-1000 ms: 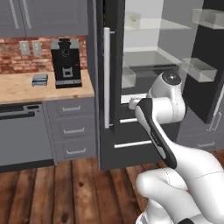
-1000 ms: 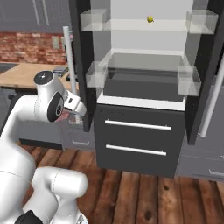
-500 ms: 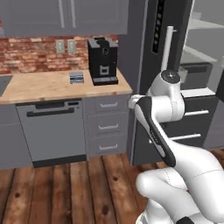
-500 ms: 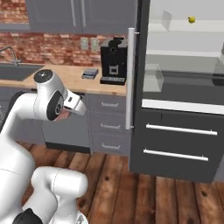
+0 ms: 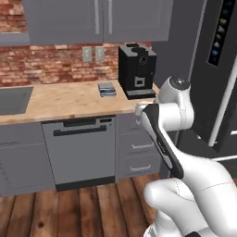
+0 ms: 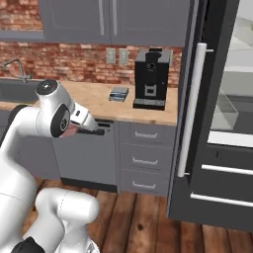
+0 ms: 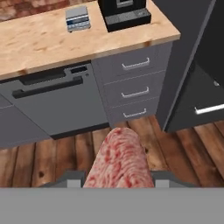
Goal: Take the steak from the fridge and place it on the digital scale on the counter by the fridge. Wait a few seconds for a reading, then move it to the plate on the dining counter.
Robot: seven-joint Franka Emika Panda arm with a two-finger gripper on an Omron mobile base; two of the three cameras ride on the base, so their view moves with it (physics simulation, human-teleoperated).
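claw (image 7: 119,178) pinching steak (image 7: 119,159) | above wood floor (image 7: 52,157) | digital scale (image 7: 78,18) on counter, well apart

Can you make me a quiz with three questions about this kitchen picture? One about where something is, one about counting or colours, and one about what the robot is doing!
1. Where is the digital scale?
A. on the wooden floor
B. on the worktop beside the black coffee machine
C. inside a drawer

2. How many drawers sit under the coffee machine?
A. one
B. three
C. five

3. What is the gripper doing with the steak?
A. holding it
B. it has dropped it on the floor
C. it has laid it on the scale

Answers:
1. B, the hand view shows the small scale lying on the wood worktop just left of the coffee machine.
2. B, three silver handles stack one under another there.
3. A, the red marbled steak sticks out from between the fingertips, above the floor.
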